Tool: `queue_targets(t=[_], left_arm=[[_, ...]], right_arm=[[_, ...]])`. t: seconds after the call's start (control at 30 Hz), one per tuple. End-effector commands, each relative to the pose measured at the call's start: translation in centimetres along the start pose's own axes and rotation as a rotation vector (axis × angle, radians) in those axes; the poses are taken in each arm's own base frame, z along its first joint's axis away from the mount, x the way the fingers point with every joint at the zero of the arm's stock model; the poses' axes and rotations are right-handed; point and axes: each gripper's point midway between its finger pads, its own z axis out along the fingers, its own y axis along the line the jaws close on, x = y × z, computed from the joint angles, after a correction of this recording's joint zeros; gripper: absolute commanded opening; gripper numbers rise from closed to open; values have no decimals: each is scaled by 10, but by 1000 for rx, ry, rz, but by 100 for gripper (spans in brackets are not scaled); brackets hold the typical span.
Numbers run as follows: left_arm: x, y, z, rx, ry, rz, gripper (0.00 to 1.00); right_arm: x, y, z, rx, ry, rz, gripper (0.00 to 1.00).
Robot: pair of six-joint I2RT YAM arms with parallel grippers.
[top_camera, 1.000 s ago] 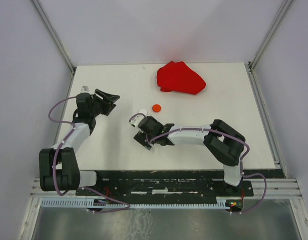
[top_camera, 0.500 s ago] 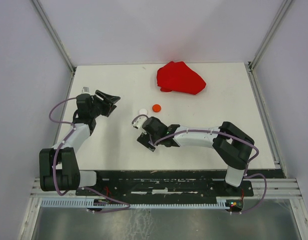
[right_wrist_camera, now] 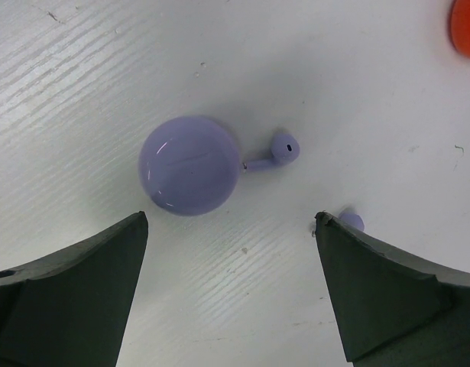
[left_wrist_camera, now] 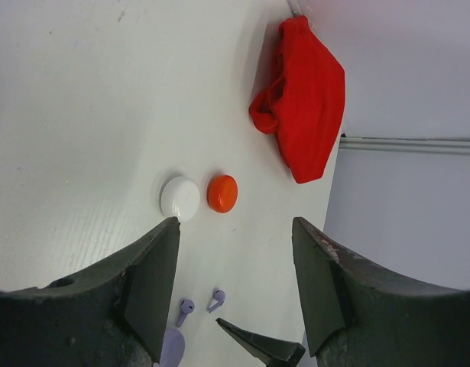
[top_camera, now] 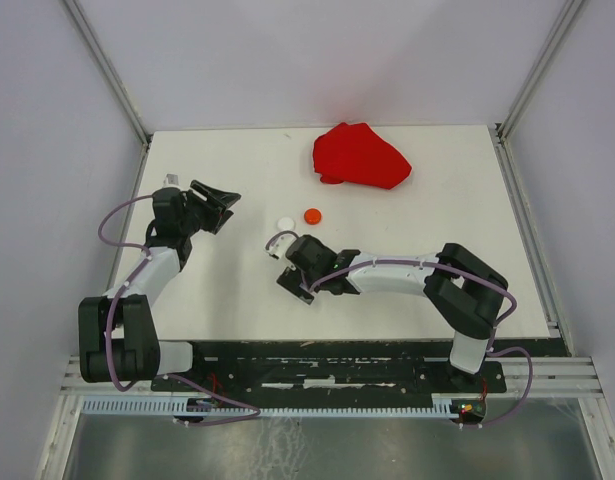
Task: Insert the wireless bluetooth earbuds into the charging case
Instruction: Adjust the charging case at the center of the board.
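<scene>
White tabletop [top_camera: 437, 260] fills the walled cell, with an orange round case [top_camera: 312, 215] near its middle. A white round case [top_camera: 284, 223] lies just left of the orange case, and a crumpled red cloth [top_camera: 360, 156] sits beyond the orange case, toward the far edge.

On the near side of the orange case and a little left, the right gripper [top_camera: 292, 270] hangs low over the table. Its wrist view shows the fingers [right_wrist_camera: 74, 298] spread wide with nothing between them. Ahead of them lies the lilac charging case [right_wrist_camera: 190, 165]. One lilac earbud [right_wrist_camera: 277, 151] has its stem tip at the case's rim, on the side nearer the orange case. A second lilac earbud [right_wrist_camera: 351, 221] peeks out by the right-hand finger, loose on the table.

The left gripper [top_camera: 215, 205] stands well to the left of the orange case, facing it, fingers [left_wrist_camera: 154, 283] parted and empty.

A second ago the right gripper sat slightly farther left. It has since edged to the right, and the arm's elbow has swung slightly farther right. The left arm, cloth and cases have not moved.
</scene>
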Motion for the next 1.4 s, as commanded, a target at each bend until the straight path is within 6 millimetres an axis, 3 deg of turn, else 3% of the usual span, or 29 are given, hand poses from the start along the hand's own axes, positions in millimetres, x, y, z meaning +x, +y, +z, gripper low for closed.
queue_targets(t=[0.0, 0.37, 0.83, 1.07, 1.37], left_arm=[[-9, -22, -5, 78, -23, 30, 67], [-10, -25, -4, 85, -21, 29, 67], [-11, -22, -4, 78, -22, 25, 67], [-14, -22, -6, 82, -28, 24, 67], [-14, -24, -8, 97, -28, 10, 67]], right_arm=[[-12, -11, -3, 35, -36, 7, 99], [-20, -16, 8, 36, -41, 9, 99], [-44, -22, 24, 26, -61, 10, 99], [-61, -18, 10, -23, -94, 38, 99], [-69, -2, -6, -100, -72, 233, 95]])
